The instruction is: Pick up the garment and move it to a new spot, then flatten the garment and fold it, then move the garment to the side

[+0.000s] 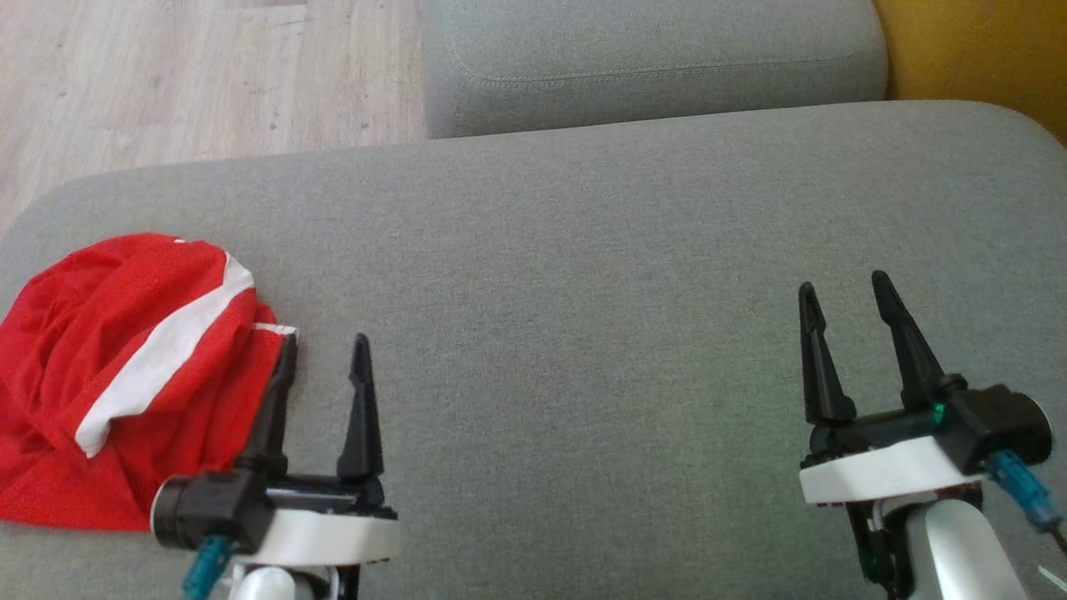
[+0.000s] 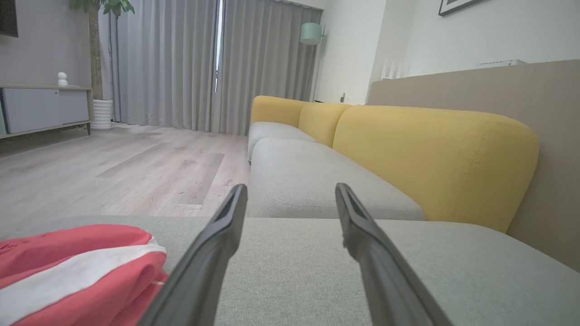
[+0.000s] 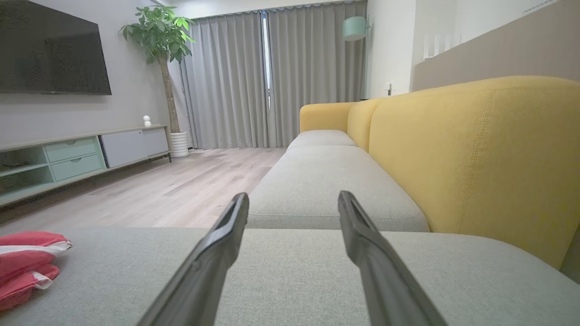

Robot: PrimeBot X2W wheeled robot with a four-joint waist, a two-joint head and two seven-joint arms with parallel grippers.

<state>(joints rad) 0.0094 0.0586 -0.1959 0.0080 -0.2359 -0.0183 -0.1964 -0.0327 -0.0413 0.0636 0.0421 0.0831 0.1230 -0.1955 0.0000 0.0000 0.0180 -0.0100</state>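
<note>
A red garment (image 1: 125, 375) with a white stripe lies bunched at the left end of the grey sofa seat (image 1: 583, 292). In the left wrist view the garment (image 2: 77, 271) sits at the lower left, and in the right wrist view the garment (image 3: 27, 262) shows at the far left. My left gripper (image 1: 325, 342) hovers open just right of the garment's edge, its left finger over the cloth's corner, nothing between its fingers. My right gripper (image 1: 842, 287) stands open over bare cushion at the right, far from the garment.
A second grey seat cushion (image 1: 650, 58) lies beyond the one in front. A yellow backrest (image 1: 975, 50) runs along the right. Wooden floor (image 1: 167, 75) lies past the seat's left edge. Bare cushion spreads between the two grippers.
</note>
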